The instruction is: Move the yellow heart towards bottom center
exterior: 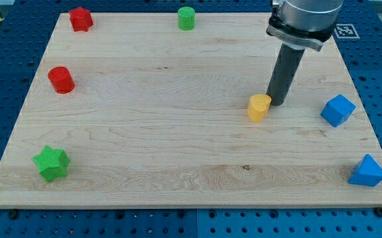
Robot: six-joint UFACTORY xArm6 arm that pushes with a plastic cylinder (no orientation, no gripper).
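Observation:
The yellow heart lies on the wooden board, right of centre. My tip stands just to the heart's right and slightly above it in the view, touching or nearly touching its upper right edge. The dark rod rises from there to the arm's grey head at the view's top right.
A red star sits at the top left, a red cylinder at the left, a green star at the bottom left, a green cylinder at the top centre. A blue cube and a blue triangular block lie at the right.

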